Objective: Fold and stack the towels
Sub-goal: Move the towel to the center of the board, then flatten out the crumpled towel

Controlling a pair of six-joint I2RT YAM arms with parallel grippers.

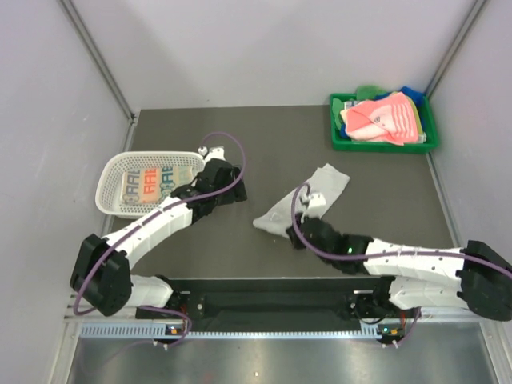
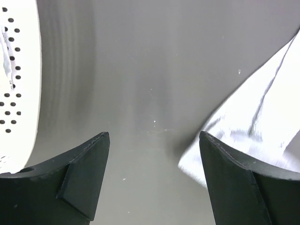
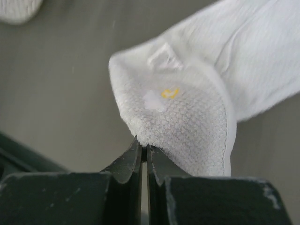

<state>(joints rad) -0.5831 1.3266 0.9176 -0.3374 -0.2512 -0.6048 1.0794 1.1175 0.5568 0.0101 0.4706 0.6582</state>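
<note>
Two containers are sitting on the tabletop (image 1: 264, 128).

The white perforated basket (image 1: 112, 172), at the left, is holding one lettered towel (image 1: 152, 182) lying flat. Its letters are showing red and teal but are too small to read.

The green tray (image 1: 339, 138), in the far right corner, is holding a heap. A pink towel (image 1: 382, 120) is lying on top, with a blue cloth (image 1: 413, 94) peeking out behind it.

A grey-white towel (image 1: 310, 196) is lying rumpled on the bare tabletop between the two arms, well apart from both containers.

The right tool (image 3: 142, 149) is clenching one corner of that towel, its fingers pressing together on the textured hem. A small yellow mark (image 3: 169, 93) is showing near the pinched corner, too small to read.

The left tool (image 2: 154, 140) is hanging released, jaws spread wide over bare tabletop. The basket wall is sitting off to its left, and the towel's edge is lying just beside its right finger.
</note>
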